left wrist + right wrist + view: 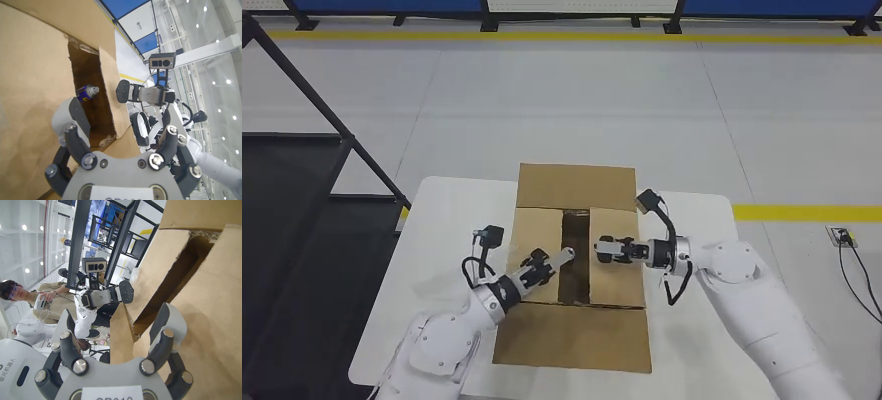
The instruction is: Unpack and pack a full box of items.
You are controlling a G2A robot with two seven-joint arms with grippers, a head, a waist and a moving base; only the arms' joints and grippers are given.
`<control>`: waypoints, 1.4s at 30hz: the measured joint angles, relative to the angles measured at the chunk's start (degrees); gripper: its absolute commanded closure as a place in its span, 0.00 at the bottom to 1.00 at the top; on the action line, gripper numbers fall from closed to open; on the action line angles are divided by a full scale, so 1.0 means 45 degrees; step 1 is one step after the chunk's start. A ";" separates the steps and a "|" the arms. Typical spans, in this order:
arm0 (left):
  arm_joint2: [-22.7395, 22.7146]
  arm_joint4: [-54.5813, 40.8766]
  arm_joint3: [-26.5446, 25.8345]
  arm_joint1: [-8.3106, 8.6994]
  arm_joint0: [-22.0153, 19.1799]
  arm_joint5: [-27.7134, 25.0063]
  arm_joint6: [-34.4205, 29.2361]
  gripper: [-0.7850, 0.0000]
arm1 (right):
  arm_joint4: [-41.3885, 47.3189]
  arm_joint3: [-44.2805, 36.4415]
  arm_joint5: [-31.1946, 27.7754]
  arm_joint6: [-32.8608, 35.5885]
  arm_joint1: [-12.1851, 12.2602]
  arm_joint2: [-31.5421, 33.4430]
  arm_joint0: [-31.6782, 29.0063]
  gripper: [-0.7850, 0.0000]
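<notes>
1 can (86,93) below left end effector (120,110)

spray can (87,92) base hidden behind a flap (37,75) of the box (577,340), rest of interior dark, contents too small to tell from above, box cut off at wrist view edges

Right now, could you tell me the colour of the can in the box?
The can is blue with yellow; left wrist view.

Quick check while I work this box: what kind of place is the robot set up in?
Probably an indoor robot lab or test hall: yellow floor tape, blue partition panels and black metal racking around the white table.
</notes>
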 measured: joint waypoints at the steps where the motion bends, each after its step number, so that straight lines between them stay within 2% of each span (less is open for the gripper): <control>1: -0.0131 -0.0029 -0.0216 0.0023 0.0105 -0.0075 0.0056 0.00 | 0.0032 -0.0143 -0.0012 0.0001 0.0034 0.0114 -0.0046 0.00; 5: -0.0928 -0.0548 -0.1246 0.0124 0.0700 -0.0677 0.0427 0.00 | 0.0140 -0.0998 -0.0331 0.0274 0.0243 0.0732 -0.0440 0.00; 10: -0.2786 -0.2347 -0.2167 0.0325 0.1688 -0.1268 0.0042 0.00 | 0.1851 -0.2437 -0.1089 0.1671 0.0745 0.2534 -0.1744 0.00; 15: -0.4710 -0.3834 -0.2208 0.0534 0.2535 -0.2047 -0.0705 0.00 | 0.1844 -0.2886 -0.0843 0.0309 0.0983 0.3879 -0.2336 0.00; 19: -0.5965 -0.5553 -0.1719 0.0680 0.2934 -0.2096 -0.1732 0.00 | 0.1456 -0.2726 -0.0396 -0.0466 0.0993 0.3954 -0.2292 0.00; 32: -0.6034 -0.5633 -0.1673 0.0687 0.2946 -0.2056 -0.1757 0.00 | 0.1403 -0.2772 -0.0355 -0.0499 0.0979 0.3884 -0.2294 0.00; 35: -0.5658 -0.5738 -0.1834 0.0707 0.2886 -0.1777 -0.2026 0.00 | 0.0152 -0.2598 0.0546 -0.1972 0.0838 0.3226 -0.1885 0.00; 38: -0.5274 -0.5049 -0.1685 0.0769 0.2687 -0.1212 -0.2282 0.00 | -0.1201 -0.1794 0.1621 -0.3768 0.0557 0.2131 -0.0909 0.00; 42: -0.5454 -0.4473 -0.1055 0.0931 0.2647 -0.0895 -0.3222 0.00 | -0.2276 0.0265 0.2256 -0.5428 0.0078 0.0689 0.0764 0.00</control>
